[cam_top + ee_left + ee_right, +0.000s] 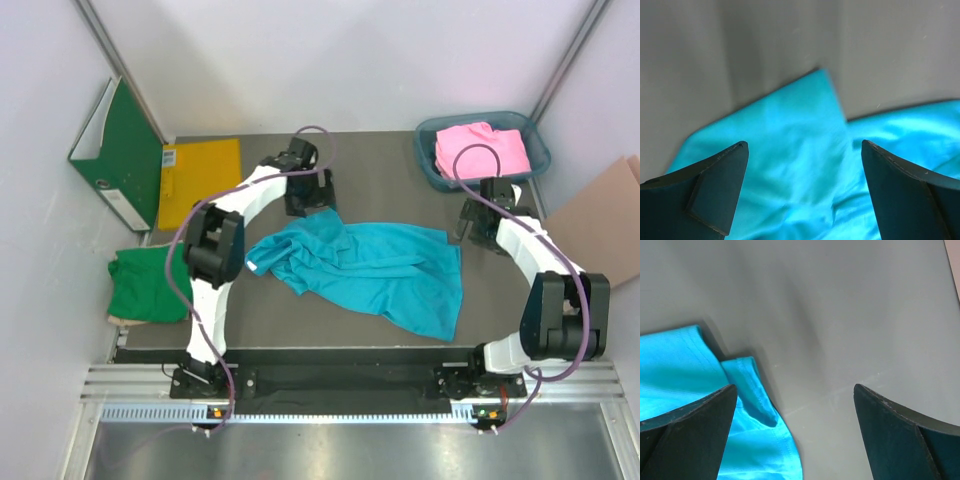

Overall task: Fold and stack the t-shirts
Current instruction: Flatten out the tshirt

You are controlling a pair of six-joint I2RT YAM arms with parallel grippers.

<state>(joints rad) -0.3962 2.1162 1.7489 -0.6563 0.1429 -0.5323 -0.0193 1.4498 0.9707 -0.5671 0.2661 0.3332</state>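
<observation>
step: flattening the turquoise t-shirt [372, 268], not folded
left claw [805, 150]: spread, empty, shirt edge beneath
right claw [795, 390]: released too, shirt corner beside one finger
next: guessing pinch both, pull flat

Middle shirt [370, 265] spread at table [380, 170] centre. Left shirt [145, 285] at table's left edge. Envelope [200, 180] flat at far left, binder [120, 150] upright just left of it. Bin [428, 165] far right, third shirt [480, 150] inside. Left tool [804, 143] over middle shirt's far edge; right tool [794, 386] beside its far right corner.
</observation>
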